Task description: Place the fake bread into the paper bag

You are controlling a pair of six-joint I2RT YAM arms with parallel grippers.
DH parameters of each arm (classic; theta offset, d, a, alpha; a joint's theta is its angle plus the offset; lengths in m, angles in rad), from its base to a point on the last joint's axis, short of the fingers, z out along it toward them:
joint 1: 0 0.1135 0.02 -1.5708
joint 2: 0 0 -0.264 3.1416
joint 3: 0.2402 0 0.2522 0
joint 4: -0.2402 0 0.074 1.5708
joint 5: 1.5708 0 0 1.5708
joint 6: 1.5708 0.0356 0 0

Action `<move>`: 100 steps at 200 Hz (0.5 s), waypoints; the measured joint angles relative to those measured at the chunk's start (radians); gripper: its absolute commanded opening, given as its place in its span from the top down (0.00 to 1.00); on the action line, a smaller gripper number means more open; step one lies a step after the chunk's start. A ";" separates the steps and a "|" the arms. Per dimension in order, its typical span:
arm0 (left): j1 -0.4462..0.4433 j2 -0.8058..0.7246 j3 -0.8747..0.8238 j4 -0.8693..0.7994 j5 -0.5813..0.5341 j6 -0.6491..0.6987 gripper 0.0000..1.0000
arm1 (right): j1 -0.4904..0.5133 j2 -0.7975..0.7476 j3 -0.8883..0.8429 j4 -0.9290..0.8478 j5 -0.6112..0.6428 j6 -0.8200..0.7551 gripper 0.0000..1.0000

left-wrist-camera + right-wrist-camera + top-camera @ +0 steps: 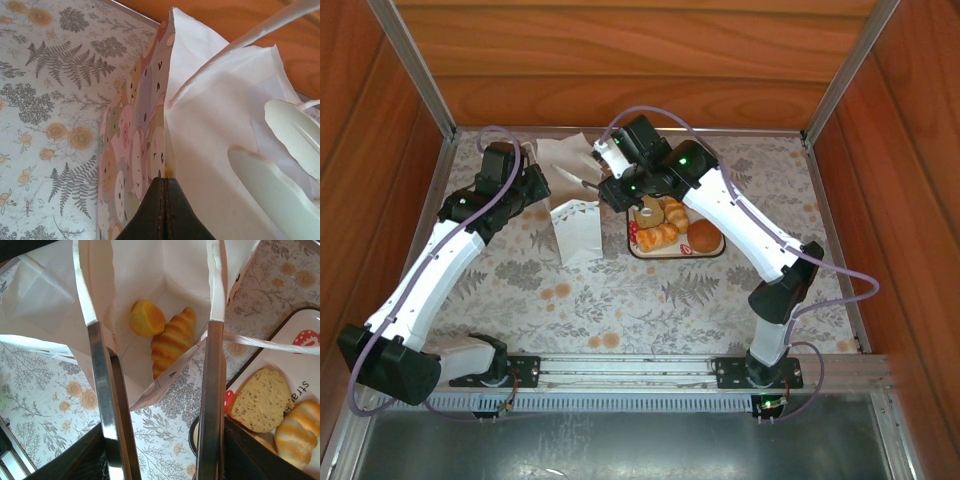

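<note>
Toward the counter's [620, 300] far edge, paper bag [150, 275] is pinched by left tool [164, 182], tongs [210, 390] clasped by right tool [165, 450]; fake bread [260, 401] near the middle.

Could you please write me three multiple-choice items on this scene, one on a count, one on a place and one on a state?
1. How many pastries lie in the bag? A none. B five. C two.
2. Where is the slice? A on the tray. B in the bag. C on the bare table.
3. The left gripper is: A wide open. B shut on the bag's edge. C shut on the slice.

Answers: 1 C, a croissant and a bun lie on its floor, seen between the tongs. 2 A, it rests on the tray. 3 B, its dark fingers meet on the bag's side edge.
</note>
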State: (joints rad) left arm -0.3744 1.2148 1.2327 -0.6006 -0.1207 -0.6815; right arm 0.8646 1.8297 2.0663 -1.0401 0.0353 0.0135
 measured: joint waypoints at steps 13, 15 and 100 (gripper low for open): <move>0.000 0.000 0.000 0.001 0.002 0.000 1.00 | 0.000 -0.003 -0.006 0.007 0.002 0.000 0.46; 0.000 0.000 0.000 0.001 0.002 0.000 1.00 | 0.000 -0.004 -0.007 0.008 0.003 0.000 0.46; 0.000 0.000 -0.005 0.007 0.003 0.000 1.00 | 0.000 -0.100 -0.030 0.009 0.036 0.000 0.46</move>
State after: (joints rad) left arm -0.3744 1.2148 1.2282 -0.5934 -0.1173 -0.6819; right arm 0.8646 1.7302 2.0361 -1.0309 0.0715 0.0139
